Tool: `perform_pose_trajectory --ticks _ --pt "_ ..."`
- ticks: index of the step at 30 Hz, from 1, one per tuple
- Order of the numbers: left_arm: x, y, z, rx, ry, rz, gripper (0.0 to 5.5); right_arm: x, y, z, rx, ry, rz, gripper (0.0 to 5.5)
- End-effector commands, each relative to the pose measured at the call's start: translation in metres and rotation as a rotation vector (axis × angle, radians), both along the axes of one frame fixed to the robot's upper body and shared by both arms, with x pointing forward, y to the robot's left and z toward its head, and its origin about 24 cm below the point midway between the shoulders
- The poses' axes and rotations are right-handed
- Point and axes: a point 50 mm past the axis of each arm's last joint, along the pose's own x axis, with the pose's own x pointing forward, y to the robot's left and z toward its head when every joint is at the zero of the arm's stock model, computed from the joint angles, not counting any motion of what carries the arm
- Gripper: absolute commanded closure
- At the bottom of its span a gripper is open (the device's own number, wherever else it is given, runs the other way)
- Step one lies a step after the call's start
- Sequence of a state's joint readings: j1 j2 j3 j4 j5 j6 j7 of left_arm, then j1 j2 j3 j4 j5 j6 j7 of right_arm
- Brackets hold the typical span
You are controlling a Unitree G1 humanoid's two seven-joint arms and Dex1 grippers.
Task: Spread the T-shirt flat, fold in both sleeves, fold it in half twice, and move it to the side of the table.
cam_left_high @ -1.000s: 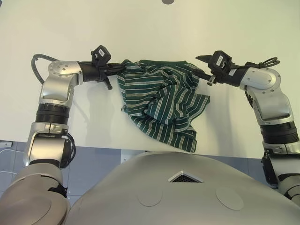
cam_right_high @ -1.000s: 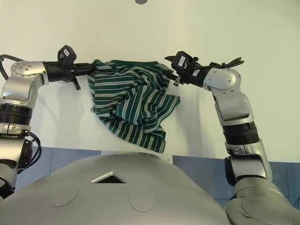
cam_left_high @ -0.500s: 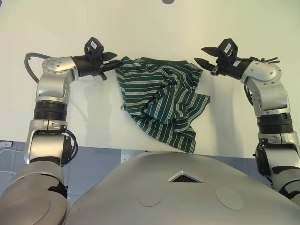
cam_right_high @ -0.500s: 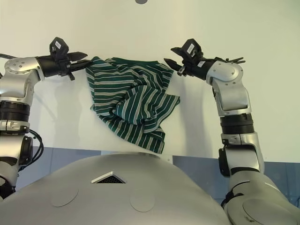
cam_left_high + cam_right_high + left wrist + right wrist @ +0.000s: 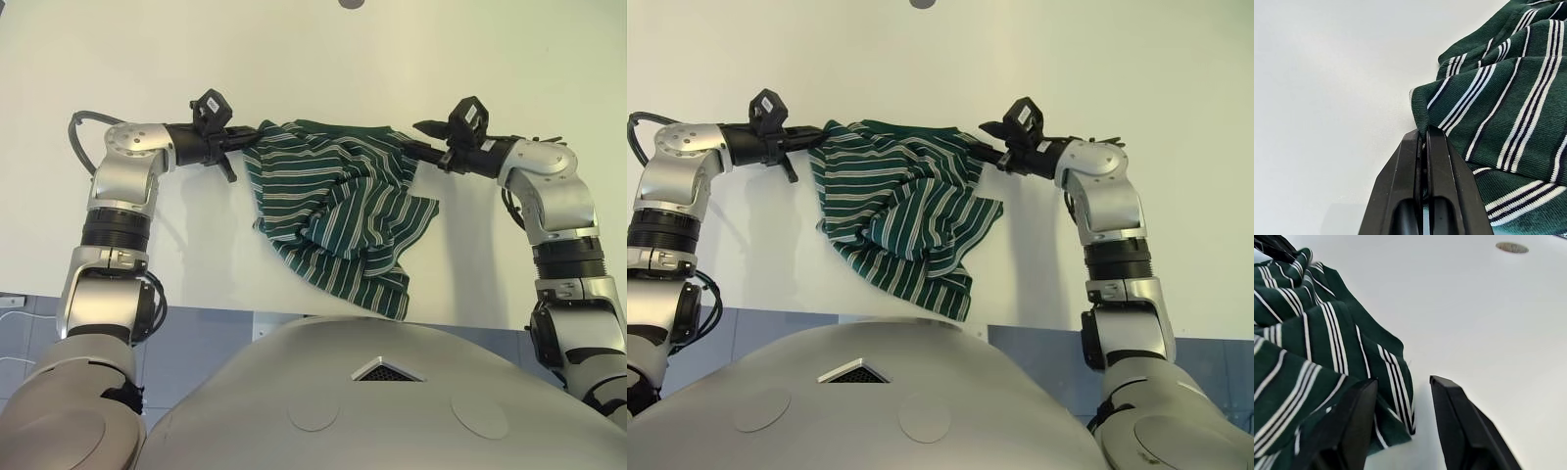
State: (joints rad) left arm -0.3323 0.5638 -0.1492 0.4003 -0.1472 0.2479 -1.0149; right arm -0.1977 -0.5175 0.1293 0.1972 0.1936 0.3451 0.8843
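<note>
Two claws: left gripper [image 5: 1424, 133] is pinched onto the T-shirt [image 5: 338, 211] edge; right gripper [image 5: 1400, 380] is held spread beside the opposite edge.
Handling: judged soft, limp, light; hem corners are best gripped.

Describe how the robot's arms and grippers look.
The left arm and right arm are silver-grey shells with black ribbed bands at the joints and round screw-ringed caps. Black cables loop from each forearm. The left gripper and right gripper are black, with two tapered fingers and a block bearing a white label.

text: none legible | white tags [image 5: 210, 101] near both wrists: possibly printed, too small
</note>
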Motion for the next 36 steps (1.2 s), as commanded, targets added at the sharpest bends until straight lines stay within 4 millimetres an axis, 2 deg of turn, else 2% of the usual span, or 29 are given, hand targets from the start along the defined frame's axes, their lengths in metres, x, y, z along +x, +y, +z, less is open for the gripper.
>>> perform_pose_trajectory --ticks 1,6,8,10,14,16,17,18,21,24,26,31,36 --pt "-0.001 0.002 0.004 0.002 -0.022 -0.001 5.5 -0.002 -0.002 -0.008 0.004 0.092 0.005 3.86" --pt "-0.005 0.005 0.012 -0.018 -0.048 0.002 5.5 -0.007 0.004 -0.007 0.053 0.103 0.04 4.74" --pt "-0.003 0.007 0.02 -0.048 -0.073 0.018 5.5 0.001 0.003 0.0 0.069 0.048 0.006 5.15" --pt "-0.001 0.009 0.031 -0.093 -0.095 0.03 5.5 0.009 0.002 0.014 0.113 -0.027 -0.021 5.49" --pt "0.002 0.02 0.053 -0.164 -0.152 0.072 5.5 0.019 -0.007 0.074 0.271 -0.225 -0.022 5.49" --pt "0.003 0.02 0.069 -0.221 -0.205 0.077 5.5 0.022 -0.012 0.105 0.324 -0.317 -0.016 5.49" --pt "0.006 0.018 0.085 -0.271 -0.263 0.085 5.5 0.022 -0.014 0.124 0.351 -0.372 0.001 5.49" --pt "0.007 0.016 0.097 -0.306 -0.303 0.089 5.5 0.02 -0.015 0.137 0.368 -0.409 0.015 5.49" --pt "0.016 0.016 0.15 -0.418 -0.486 0.122 5.5 0.015 -0.014 0.179 0.406 -0.52 0.079 5.49" --pt "0.018 0.013 0.186 -0.493 -0.607 0.122 5.5 0.009 -0.012 0.205 0.38 -0.598 0.146 5.49" --pt "0.021 0.009 0.207 -0.509 -0.681 0.117 5.5 0.013 -0.011 0.223 0.345 -0.667 0.164 5.49" --pt "0.027 0.002 0.241 -0.516 -0.802 0.093 5.5 0.025 -0.009 0.266 0.374 -0.799 0.149 5.49" --pt "0.035 0.0 0.275 -0.535 -0.934 0.114 5.5 0.03 -0.011 0.292 0.375 -0.886 0.153 5.49"
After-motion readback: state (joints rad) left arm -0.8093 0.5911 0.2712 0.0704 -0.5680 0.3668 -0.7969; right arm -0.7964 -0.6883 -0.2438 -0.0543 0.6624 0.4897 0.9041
